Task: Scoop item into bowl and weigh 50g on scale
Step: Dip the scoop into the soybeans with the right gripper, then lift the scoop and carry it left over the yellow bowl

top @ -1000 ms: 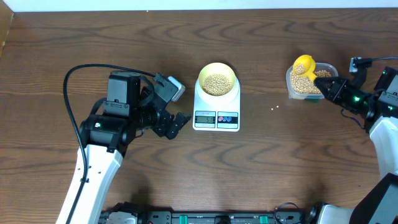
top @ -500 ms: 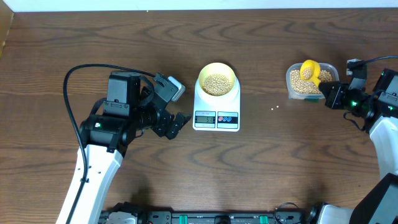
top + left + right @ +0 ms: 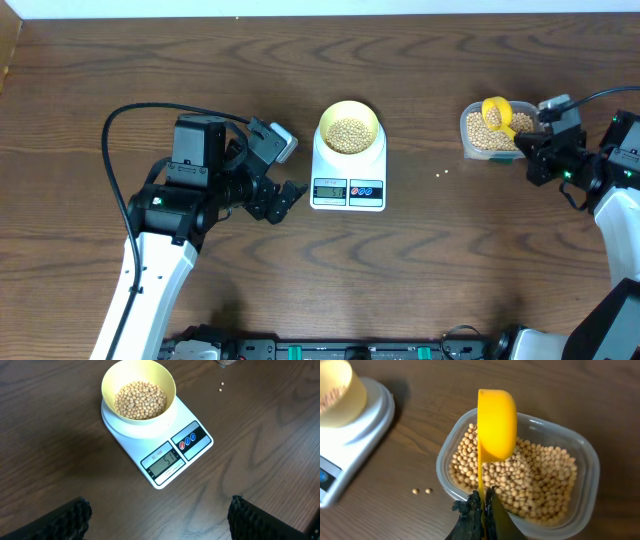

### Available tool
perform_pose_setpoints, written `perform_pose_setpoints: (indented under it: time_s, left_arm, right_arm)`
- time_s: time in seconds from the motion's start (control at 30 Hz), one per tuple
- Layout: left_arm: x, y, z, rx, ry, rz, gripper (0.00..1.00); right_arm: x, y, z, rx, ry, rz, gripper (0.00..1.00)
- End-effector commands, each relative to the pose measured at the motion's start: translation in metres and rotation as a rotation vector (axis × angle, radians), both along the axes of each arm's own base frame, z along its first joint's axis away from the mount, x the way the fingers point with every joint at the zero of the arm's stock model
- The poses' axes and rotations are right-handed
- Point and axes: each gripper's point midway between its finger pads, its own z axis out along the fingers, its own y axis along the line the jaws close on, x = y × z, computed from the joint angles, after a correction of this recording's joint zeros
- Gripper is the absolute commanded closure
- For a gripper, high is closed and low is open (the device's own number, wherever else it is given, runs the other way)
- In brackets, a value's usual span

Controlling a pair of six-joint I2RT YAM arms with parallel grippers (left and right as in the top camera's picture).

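Right gripper point(image 3: 481, 502) pinches a bright yellow plastic scoop point(image 3: 496, 422) tipped over the clear plastic tub point(image 3: 587, 460), likely shedding leftovers; left gripper point(image 3: 160, 520) gapes idle. Tan beans point(image 3: 140, 400) fill the pale yellow bowl point(image 3: 112, 380) on the white scale point(image 3: 145, 440).

Dark wood table point(image 3: 150, 60) carried the scale point(image 3: 348, 190) mid-table, clear tub point(image 3: 445, 472) right, two stray beans point(image 3: 415, 491) between them.

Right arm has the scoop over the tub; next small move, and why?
Probably tip the scoop further to empty it into the tub: the scale seems to read 51 under the filled bowl, near target, and the right gripper holds the scoop tipped on edge.
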Motion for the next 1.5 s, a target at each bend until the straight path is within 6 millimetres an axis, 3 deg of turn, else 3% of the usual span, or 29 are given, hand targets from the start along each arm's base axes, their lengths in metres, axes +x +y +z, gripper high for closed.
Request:
perform_pose_setpoints:
  time_s: [0.0, 0.57, 0.73, 0.9, 1.17, 1.33, 1.47]
  left_arm:
    - [-0.001, -0.002, -0.002, 0.000, 0.001, -0.016, 0.11]
    - [-0.001, -0.002, -0.002, 0.000, 0.001, -0.016, 0.11]
    - [-0.001, -0.002, -0.002, 0.000, 0.001, -0.016, 0.11]
    - [-0.001, -0.002, -0.002, 0.000, 0.001, -0.016, 0.11]
    - [-0.001, -0.002, -0.002, 0.000, 0.001, -0.017, 0.11]
    - [-0.001, -0.002, -0.002, 0.000, 0.001, -0.016, 0.11]
    - [-0.001, -0.002, -0.002, 0.000, 0.001, -0.016, 0.11]
  right_arm:
    - [0.000, -0.007, 0.003, -0.161, -0.071, 0.085, 0.99]
    - [0.001, -0.040, -0.008, -0.377, -0.035, 0.029, 0.99]
    - [0.010, -0.035, 0.005, -0.364, -0.108, 0.046, 0.99]
    - [0.019, -0.031, 0.031, -0.287, -0.183, -0.012, 0.99]
    - [0.014, 0.009, 0.064, -0.035, -0.264, 0.078, 0.99]
    - [0.015, 0.027, 0.065, 0.123, -0.183, 0.020, 0.99]
    - [0.015, 0.055, 0.065, 0.208, -0.127, 0.033, 0.99]
